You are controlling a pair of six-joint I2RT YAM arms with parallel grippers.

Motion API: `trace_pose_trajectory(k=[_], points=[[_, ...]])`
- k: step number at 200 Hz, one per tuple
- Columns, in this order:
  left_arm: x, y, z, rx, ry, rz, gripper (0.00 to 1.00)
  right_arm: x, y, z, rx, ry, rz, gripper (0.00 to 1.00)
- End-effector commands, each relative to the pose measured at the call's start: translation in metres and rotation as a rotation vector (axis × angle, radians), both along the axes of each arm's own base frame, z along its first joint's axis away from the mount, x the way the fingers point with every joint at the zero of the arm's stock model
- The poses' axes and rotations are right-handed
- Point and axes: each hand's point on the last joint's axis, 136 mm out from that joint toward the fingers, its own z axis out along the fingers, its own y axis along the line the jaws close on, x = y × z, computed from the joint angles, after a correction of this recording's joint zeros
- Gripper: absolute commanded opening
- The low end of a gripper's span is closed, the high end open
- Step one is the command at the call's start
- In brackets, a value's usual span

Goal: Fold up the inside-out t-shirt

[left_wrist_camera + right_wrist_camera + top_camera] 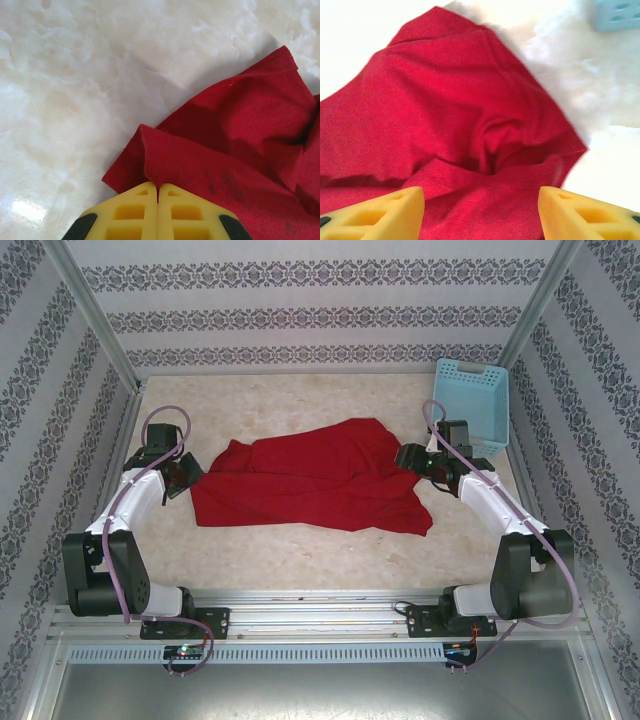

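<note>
Clearly the left gripper (158,186) has its two yellow fingers (125,212) pressed flat together, and a raised ridge of red cloth runs straight into their tips, so it looks to be pinching the hem of the inside-out t-shirt (240,135). From those tips the cloth spreads away ahead and to the gripper's right, creased and doubled over. To its left and further ahead there is pale marbled table (75,100).

Seen from the top camera, the left gripper (183,475) sits at the left edge of the t-shirt (310,480). The garment lies crumpled and roughly flat between the two arms. The right gripper (408,457) is at the opposite edge, touching or just over the cloth; which of the two is not clear from above.

On the right wrist camera, the right gripper (481,194) is spread wide, one yellow fingertip (395,207) at each side of the frame and nothing between them. Red cloth lies beneath and ahead of the open jaws, with a deep pucker just in front of the gap and a sleeve-like corner off to the right. Beyond the cloth, ahead and to the right of this gripper, is a light blue plastic basket (617,15). From above it stands at the far right corner of the table, apart from the shirt.
</note>
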Motion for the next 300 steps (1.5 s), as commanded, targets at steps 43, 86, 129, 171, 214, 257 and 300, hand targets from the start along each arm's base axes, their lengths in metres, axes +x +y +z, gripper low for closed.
trace_pose_trajectory(k=[43,86,129,171,214,257,300], points=[[0.002,0.004,-0.001,-0.007,-0.012,0.014,0.0,0.006,-0.025,-0.026,-0.01,0.123,-0.124,0.63],[0.001,0.004,-0.001,-0.004,-0.012,0.014,0.0,0.013,-0.022,-0.041,0.007,0.196,-0.127,0.54],[0.001,0.004,-0.002,-0.006,-0.012,0.017,0.0,0.024,-0.021,-0.04,0.008,0.183,-0.114,0.32],[0.0,0.004,0.007,-0.002,-0.026,0.018,0.0,0.031,-0.018,-0.036,0.017,0.186,-0.105,0.1],[-0.002,0.004,0.013,-0.001,-0.04,0.021,0.0,0.02,-0.024,-0.027,-0.025,0.202,-0.118,0.36],[-0.004,0.003,0.011,-0.002,-0.038,0.017,0.0,0.009,-0.025,-0.044,-0.057,0.27,-0.127,0.42],[-0.004,0.003,0.01,-0.008,-0.036,0.019,0.0,0.012,-0.017,-0.05,-0.032,0.285,-0.109,0.33]])
